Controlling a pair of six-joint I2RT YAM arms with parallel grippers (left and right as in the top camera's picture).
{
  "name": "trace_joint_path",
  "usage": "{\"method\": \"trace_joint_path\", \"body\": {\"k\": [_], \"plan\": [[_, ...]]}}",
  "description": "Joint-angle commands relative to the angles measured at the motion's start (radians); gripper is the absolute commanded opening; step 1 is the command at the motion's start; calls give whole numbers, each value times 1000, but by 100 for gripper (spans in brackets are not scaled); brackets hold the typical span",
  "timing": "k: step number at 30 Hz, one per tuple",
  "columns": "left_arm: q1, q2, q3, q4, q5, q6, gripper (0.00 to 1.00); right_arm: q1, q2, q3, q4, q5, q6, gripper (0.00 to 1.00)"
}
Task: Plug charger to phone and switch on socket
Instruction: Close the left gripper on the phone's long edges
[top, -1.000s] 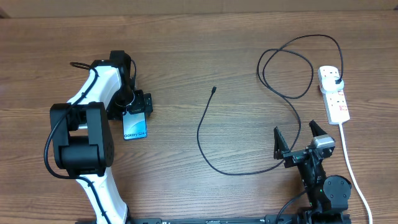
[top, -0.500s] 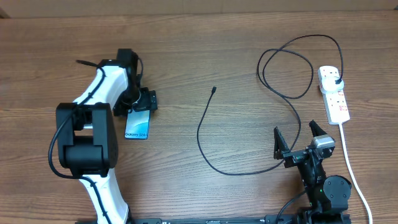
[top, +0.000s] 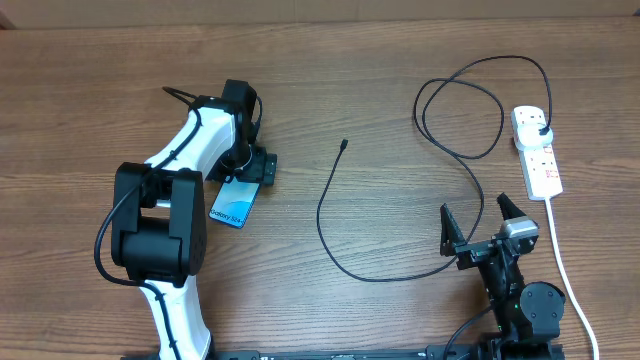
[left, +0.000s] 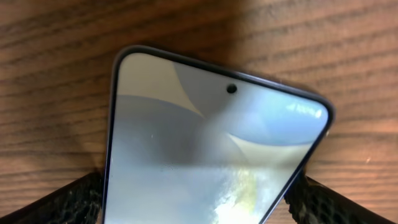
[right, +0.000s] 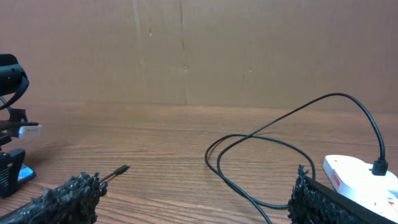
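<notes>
Left fingers (left: 68, 202) are open around both long phone (left: 205, 155) edges.

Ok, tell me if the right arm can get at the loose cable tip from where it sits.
Probably yes. The right gripper is open and empty, and the cable tip lies on bare wood ahead, to its left. Only the cable's own loop lies between them.
</notes>
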Motion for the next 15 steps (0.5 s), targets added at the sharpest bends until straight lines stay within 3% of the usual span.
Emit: {"method": "trace_joint_path", "body": {"k": [1, 6, 11, 15], "plan": [[4, 56, -25, -36, 1, 195, 99, 8, -9, -11, 3, 11, 2, 100], [20, 56, -29, -52, 12, 282, 100, 8, -9, -11, 3, 11, 1, 100], [22, 56, -32, -6, 16, 281, 100, 8, -9, -11, 3, 11, 1, 100], [22, 56, -32, 2, 17, 278, 95, 8, -9, -11, 3, 11, 2, 100]]}}
